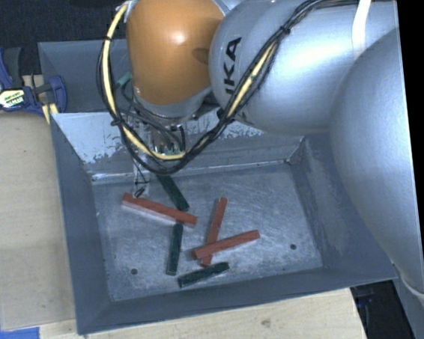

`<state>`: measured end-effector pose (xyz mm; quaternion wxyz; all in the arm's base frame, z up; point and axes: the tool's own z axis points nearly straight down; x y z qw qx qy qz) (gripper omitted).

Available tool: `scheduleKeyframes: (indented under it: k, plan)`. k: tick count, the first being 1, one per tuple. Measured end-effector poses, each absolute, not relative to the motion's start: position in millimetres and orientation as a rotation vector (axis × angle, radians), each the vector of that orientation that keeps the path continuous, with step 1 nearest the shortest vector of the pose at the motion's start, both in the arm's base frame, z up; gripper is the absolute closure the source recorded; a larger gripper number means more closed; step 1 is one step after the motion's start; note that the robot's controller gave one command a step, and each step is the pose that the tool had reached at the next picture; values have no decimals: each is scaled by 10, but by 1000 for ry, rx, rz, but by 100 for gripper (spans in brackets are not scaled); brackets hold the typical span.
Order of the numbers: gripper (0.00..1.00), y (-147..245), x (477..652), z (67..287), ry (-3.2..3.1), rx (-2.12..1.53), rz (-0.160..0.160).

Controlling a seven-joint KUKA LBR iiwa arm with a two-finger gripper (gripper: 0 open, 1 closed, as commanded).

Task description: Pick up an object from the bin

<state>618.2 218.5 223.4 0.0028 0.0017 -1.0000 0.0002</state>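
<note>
One claw (pixel 159 144) hangs under the orange cover (pixel 172 41), low at the far left of the bin (pixel 83 246), close to the far wall. Whether it is apart or together you cannot tell; the cover hides it.

Just near of the claw lies a dark green stick (pixel 174 193). Its far end is under the claw, and its near end seems to touch a long red stick (pixel 158 210). I judge that the step in hand is the approach, and nothing is lifted yet. The next move asks you to come down on one stick only, because these two lie so close.

The count is three red sticks and three dark green ones. The other four make a loose group (pixel 205 248) more to the near right.
</note>
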Motion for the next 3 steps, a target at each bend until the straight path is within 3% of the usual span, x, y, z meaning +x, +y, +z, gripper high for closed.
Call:
scheduleKeyframes:
  k: [1,2,3]
  plan:
    - [0,2006,6181,659,-3121,314,2]
    - [100,2012,6209,713,-3130,310,-2]
    - [100,1297,6259,2371,-3136,341,1]
